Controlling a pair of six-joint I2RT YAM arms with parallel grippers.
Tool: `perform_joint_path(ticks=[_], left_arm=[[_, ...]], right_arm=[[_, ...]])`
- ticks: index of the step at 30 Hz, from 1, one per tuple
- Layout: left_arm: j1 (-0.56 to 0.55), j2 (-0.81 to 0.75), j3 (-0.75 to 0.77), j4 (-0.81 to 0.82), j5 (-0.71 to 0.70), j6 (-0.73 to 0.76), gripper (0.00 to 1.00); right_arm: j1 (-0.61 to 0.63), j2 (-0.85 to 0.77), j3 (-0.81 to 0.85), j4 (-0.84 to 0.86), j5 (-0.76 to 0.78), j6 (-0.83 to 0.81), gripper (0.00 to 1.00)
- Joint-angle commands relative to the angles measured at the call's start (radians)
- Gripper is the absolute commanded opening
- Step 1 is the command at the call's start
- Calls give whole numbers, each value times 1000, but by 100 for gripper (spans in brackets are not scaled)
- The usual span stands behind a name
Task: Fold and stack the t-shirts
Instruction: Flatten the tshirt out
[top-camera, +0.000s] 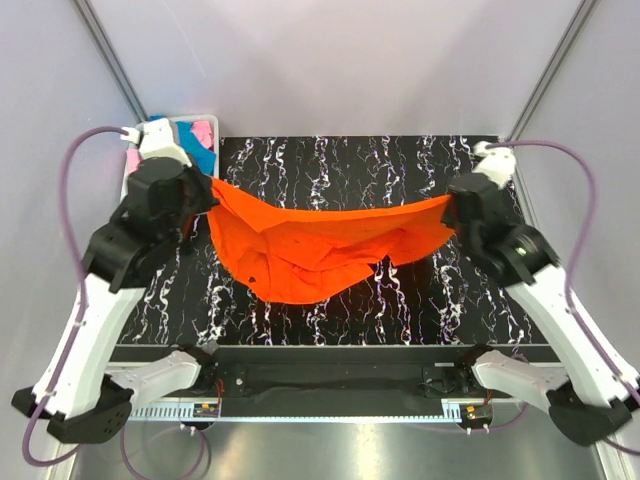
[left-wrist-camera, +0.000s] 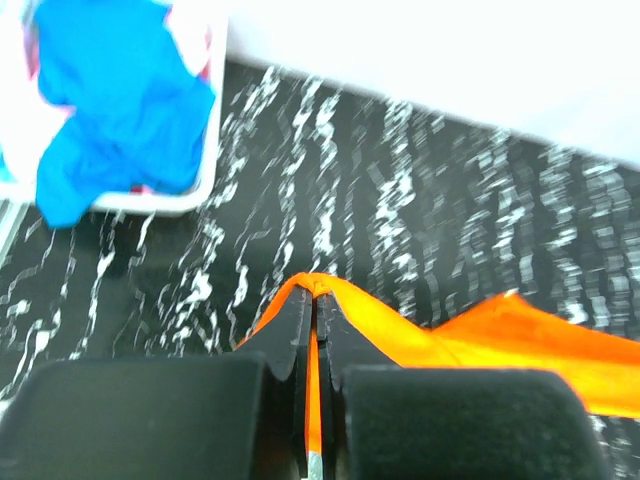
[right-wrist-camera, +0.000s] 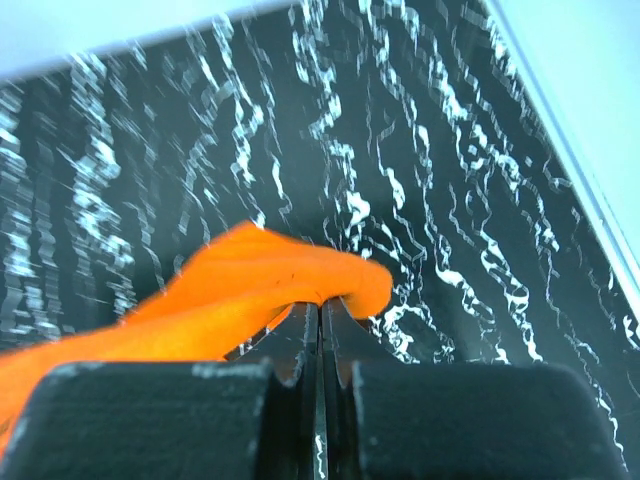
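Soft orange t-shirt (top-camera: 320, 245) sagging, left gripper (left-wrist-camera: 315, 297) and right gripper (right-wrist-camera: 321, 310) pinching its edges

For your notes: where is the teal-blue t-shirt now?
Top view: the teal-blue t-shirt lies in the white basket at the table's far left corner, beyond the left gripper.
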Motion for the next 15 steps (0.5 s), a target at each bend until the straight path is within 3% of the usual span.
perform_joint_path(ticks=[1, 5, 10, 15], left_arm=[[6, -60, 83, 30, 73, 70, 0], [6, -66, 178, 27, 44, 112, 0], [6, 73, 371, -9, -7, 122, 0], [6, 161, 532, -8, 34, 142, 0]], right_arm=[[5, -110, 72, -47, 4, -42, 0], [5, -141, 123, -52, 22, -98, 0], [5, -97, 260, -41, 53, -152, 0], [5, -63, 348, -13, 48, -213, 0]])
